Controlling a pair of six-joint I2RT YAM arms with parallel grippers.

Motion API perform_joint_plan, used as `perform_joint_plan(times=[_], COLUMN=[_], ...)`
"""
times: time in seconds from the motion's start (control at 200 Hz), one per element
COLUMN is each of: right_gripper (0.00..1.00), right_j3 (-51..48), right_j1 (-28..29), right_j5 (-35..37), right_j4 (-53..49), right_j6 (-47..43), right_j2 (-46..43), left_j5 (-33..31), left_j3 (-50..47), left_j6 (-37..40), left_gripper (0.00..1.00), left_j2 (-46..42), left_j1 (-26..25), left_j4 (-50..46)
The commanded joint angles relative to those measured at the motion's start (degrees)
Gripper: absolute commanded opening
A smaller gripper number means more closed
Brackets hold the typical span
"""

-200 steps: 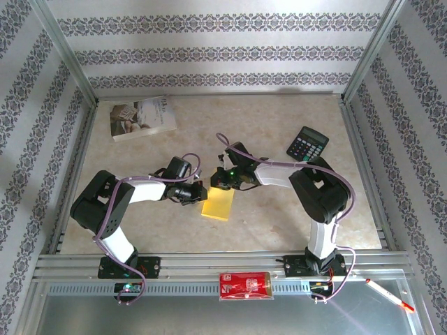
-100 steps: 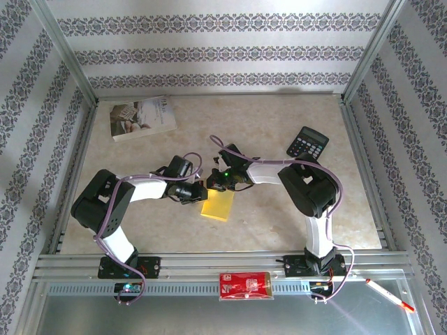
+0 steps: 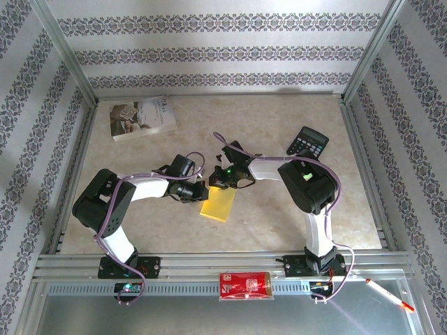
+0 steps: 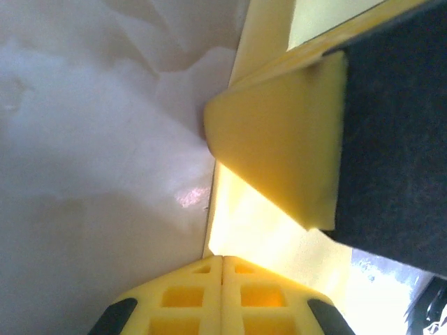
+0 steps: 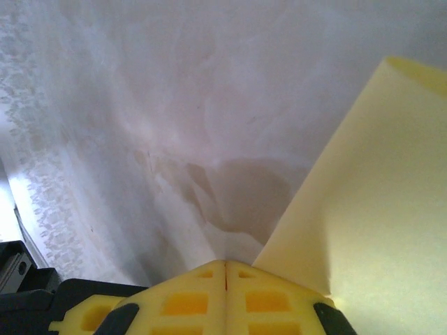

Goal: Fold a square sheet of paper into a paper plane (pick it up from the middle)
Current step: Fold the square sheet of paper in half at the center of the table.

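The square sheet of paper [image 3: 218, 205] lies as a small yellow folded rectangle on the table, in front of both arms. My left gripper [image 3: 202, 193] is shut, its tips down at the sheet's upper left edge. My right gripper [image 3: 214, 184] is also shut, its tips at the sheet's top edge close to the left one. In the left wrist view my closed left gripper [image 4: 222, 261] touches the paper [image 4: 260, 230], and a yellow finger of the right gripper [image 4: 279, 143] hangs over it. The right wrist view has my right gripper [image 5: 225, 264] closed beside the paper [image 5: 370, 202].
A white printed book [image 3: 142, 117] lies at the back left. A black calculator [image 3: 310, 142] sits at the back right, partly behind the right arm's elbow. A red packet [image 3: 244, 285] and a pen [image 3: 390, 294] rest on the metal ledge at the front.
The right arm's elbow has swung left and now overlaps the calculator. Both grippers stay shut at the paper's upper edge, and the paper has barely shifted.
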Motion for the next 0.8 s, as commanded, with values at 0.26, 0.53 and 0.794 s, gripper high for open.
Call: perform_joint_plan(times=[0.26,0.53,0.794], right_gripper=[0.00,0.00,0.00], right_j3=[3.8,6.0,10.8], right_j1=[-5.8,-7.5,-9.5], right_j5=[7.2,8.2,6.7], right_j4=[-3.6,-4.7,-7.2], right_j6=[-2.7,-3.4,-5.1], right_j2=[3.4,5.2,4.6], left_j5=[-11.5,-12.4,-12.7], left_j3=[-4.0,-4.2,-4.4], left_j6=[2.6,3.0,2.8], left_gripper=[0.00,0.00,0.00], left_j2=[5.4,5.2,5.0], left_j1=[-2.0,-2.4,-3.0], left_j4=[-12.2,-12.7,-12.5])
